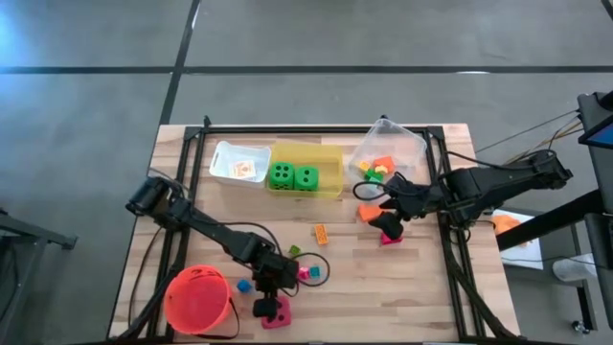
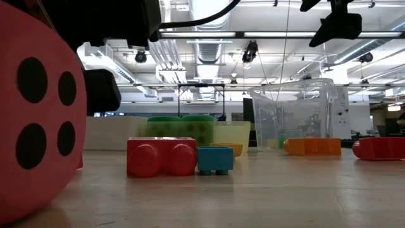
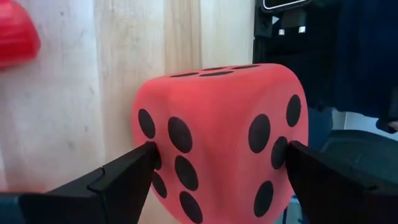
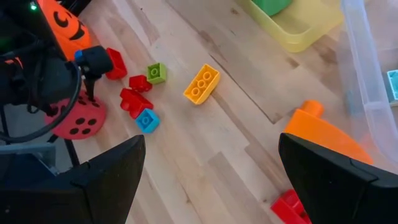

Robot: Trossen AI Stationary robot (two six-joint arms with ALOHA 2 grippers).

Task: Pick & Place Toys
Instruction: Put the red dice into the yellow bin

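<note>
Left claw (image 3: 217,165) grips the pink-red die (image 3: 217,140) on the wooden table (image 1: 383,287); right claw (image 4: 211,180) open.

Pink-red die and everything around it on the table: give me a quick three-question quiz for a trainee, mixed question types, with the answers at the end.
1. True or false: both green dice lie in the yellow bin.
2. What do the left gripper's fingers press on? A: pink-red die. B: bucket. C: yellow block.
3. Fill in: the right gripper, above the table, is ____ and empty.
Key: 1 true; 2 A; 3 open.
</note>
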